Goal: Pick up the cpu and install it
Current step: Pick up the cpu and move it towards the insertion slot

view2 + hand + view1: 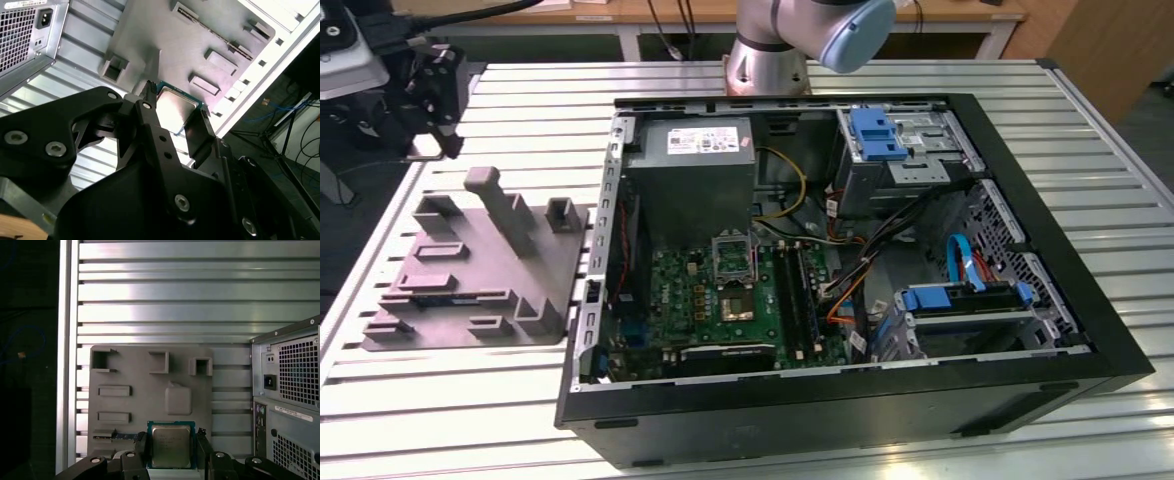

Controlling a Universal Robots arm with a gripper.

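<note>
Black fingers [201, 442] of the tool [171, 437] pinch the cpu [171, 452] by two opposite edges, over the grey fixture [125, 375] on the desk [150, 290]. Best kept level and square for the socket [739, 298], at about four o'clock from the tool in the exterior view.

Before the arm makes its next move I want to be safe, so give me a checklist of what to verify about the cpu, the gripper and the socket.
1. The cpu sits between the fingers of the gripper in both wrist views: ok.
2. The cpu is square in the grip, not tilted: ok.
3. The cpu is lifted off the grey fixture: ok.
4. The motherboard socket is empty: ok.
5. The cables lie off the socket: ok.
</note>
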